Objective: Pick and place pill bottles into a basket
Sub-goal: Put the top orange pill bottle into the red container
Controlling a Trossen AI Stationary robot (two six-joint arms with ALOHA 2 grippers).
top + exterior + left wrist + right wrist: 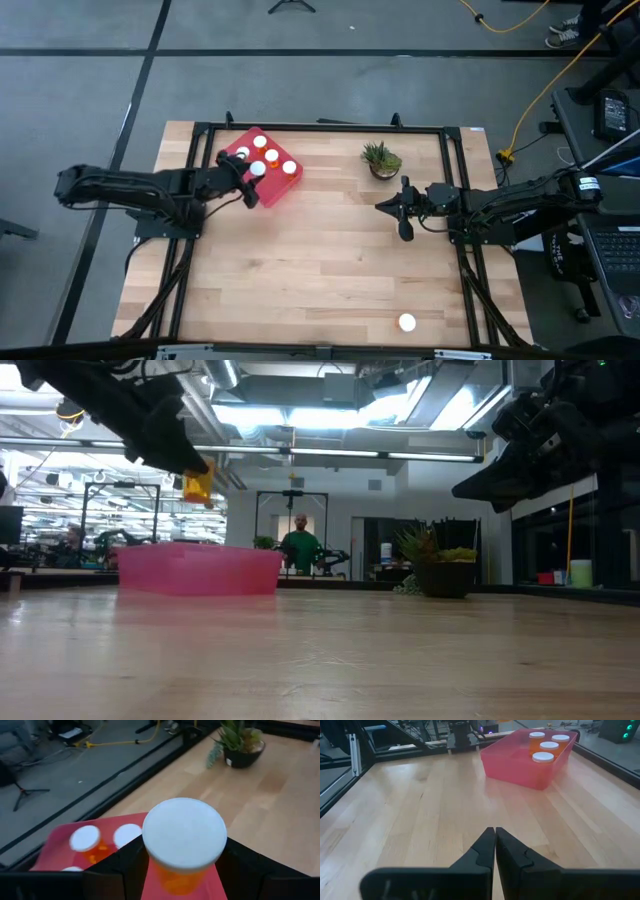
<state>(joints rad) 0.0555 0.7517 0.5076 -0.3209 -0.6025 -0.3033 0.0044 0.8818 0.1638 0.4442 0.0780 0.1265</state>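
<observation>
The red basket point(270, 185) sits at the table's far left and holds several orange pill bottles with white caps point(289, 167). They also show in the right wrist view point(543, 756). My left gripper point(252, 180) is shut on one more pill bottle point(184, 835) above the basket's near side point(200, 570). Another pill bottle point(407, 322) stands alone near the table's front right. My right gripper point(402, 212) is shut and empty, raised above the table right of centre point(495, 845). My left gripper pinches the bottle's orange body point(172, 881) just below its white cap, one finger point(125, 867) on each side. The fingers come from the table's left, slanting down. The bottle point(198, 485) is lifted clear above the basket, cap up and slightly tilted.
A small potted plant point(381, 158) stands at the far side, right of the basket and just beyond my right gripper. A black frame point(320, 128) runs around the table's edges. A person point(300, 548) stands in the room far behind the table.
</observation>
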